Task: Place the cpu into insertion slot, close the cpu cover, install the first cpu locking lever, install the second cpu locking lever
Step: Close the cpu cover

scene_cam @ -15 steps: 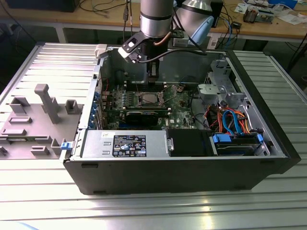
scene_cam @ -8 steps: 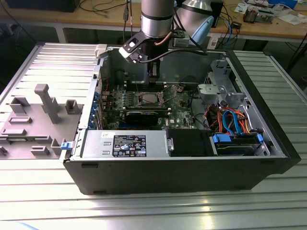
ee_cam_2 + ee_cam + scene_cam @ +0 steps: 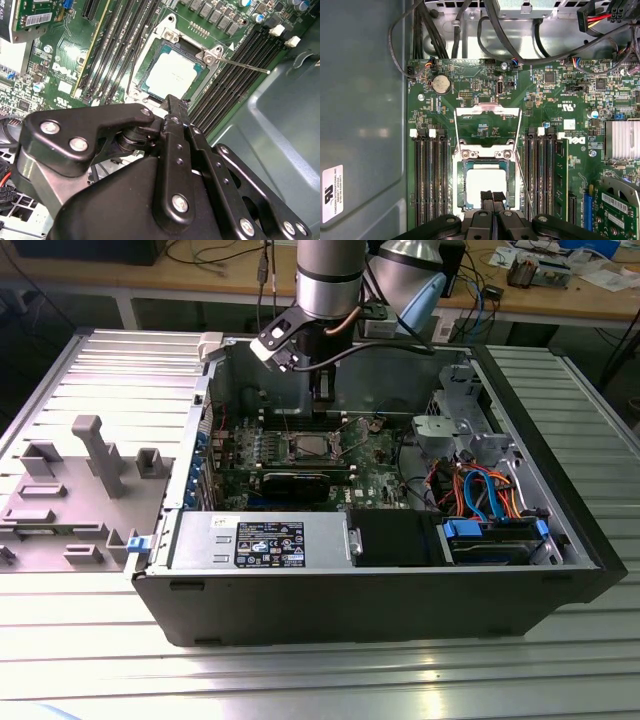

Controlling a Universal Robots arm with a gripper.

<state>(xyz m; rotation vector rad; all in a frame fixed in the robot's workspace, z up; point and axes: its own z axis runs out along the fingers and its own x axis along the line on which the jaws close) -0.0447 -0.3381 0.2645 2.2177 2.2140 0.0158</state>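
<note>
The cpu [image 3: 485, 184], a dull silver square, lies flat in the insertion slot [image 3: 461, 185] on the green board; it also shows in the second wrist view [image 3: 172, 75]. The cpu cover [image 3: 487, 106] is swung open away from the slot, so the board shows through its window. One thin locking lever [image 3: 524, 185] sticks out unlatched beside the slot, also seen as a lever [image 3: 245, 65] in the second wrist view. My gripper [image 3: 492, 197] hangs just over one edge of the cpu, fingers shut together with nothing between them. In the exterior view the gripper [image 3: 321, 400] reaches down into the case above the slot [image 3: 305, 447].
Long black memory slots [image 3: 430, 175] flank the socket on both sides. A grey case wall [image 3: 360, 110] rises close by. Cable bundles [image 3: 470, 30] hang near the board's far edge. A green card [image 3: 620, 210] and a heatsink [image 3: 622, 140] stand to one side.
</note>
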